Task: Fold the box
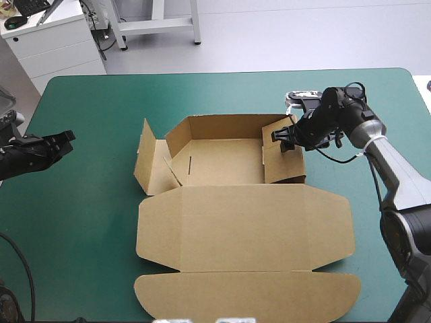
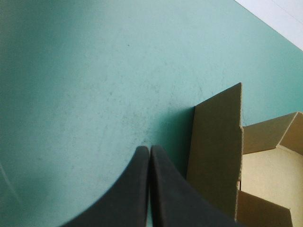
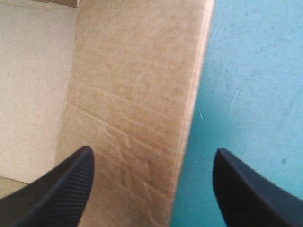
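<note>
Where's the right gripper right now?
High view: the right gripper, open, straddles the right wall of the brown cardboard box.

At the frame's right, the right arm [image 1: 397, 180] is showing silver-grey tubes joining a black wrist; the left arm [image 1: 27, 155], at the left edge, is looking all black; the black fingers [image 3: 61, 189] of the right gripper [image 3: 153, 150] are showing fine ribbing

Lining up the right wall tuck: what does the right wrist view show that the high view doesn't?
Right wrist only: the right end effector open, the box's creased right wall between its fingers. High only: the lid flat toward the near edge, left flap splayed out, left end effector clear of it. Both: that wall, the teal-green cover.
</note>
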Available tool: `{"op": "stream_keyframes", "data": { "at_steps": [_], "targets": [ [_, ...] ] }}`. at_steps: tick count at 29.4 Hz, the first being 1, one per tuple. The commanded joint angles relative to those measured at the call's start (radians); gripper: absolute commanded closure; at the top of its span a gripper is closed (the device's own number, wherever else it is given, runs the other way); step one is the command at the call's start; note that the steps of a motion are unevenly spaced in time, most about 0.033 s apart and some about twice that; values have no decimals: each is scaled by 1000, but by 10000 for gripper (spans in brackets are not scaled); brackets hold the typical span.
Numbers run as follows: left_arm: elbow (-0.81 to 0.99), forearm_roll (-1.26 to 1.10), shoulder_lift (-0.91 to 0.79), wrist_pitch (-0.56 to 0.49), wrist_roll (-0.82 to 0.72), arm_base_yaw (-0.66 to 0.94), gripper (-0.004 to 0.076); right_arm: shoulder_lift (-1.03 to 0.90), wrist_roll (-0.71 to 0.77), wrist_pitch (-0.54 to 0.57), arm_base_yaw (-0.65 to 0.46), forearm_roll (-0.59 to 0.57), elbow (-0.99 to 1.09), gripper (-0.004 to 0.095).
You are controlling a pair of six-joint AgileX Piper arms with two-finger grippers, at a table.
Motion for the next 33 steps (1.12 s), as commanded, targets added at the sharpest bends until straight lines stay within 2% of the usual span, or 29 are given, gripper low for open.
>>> {"op": "stream_keyframes", "data": {
  "at_steps": [1,8,13,22,33],
  "targets": [
    [-25,-45,-35,-27,-8,1,734,-48,-6,11,-2,5,-63,113],
    [-25,-5,-35,-38,-61,1,734,-50,73,200,-2,-53,-269,112],
    [-25,-5,-35,-39,-65,1,734,-101,131,200,-2,-58,-313,112],
    [-25,17,-35,-42,-67,1,734,-191,140,200,-2,-62,-216,112],
    [-25,17,-35,-54,-87,1,734,-93,133,181,0,-38,-125,112]
  ]
}}
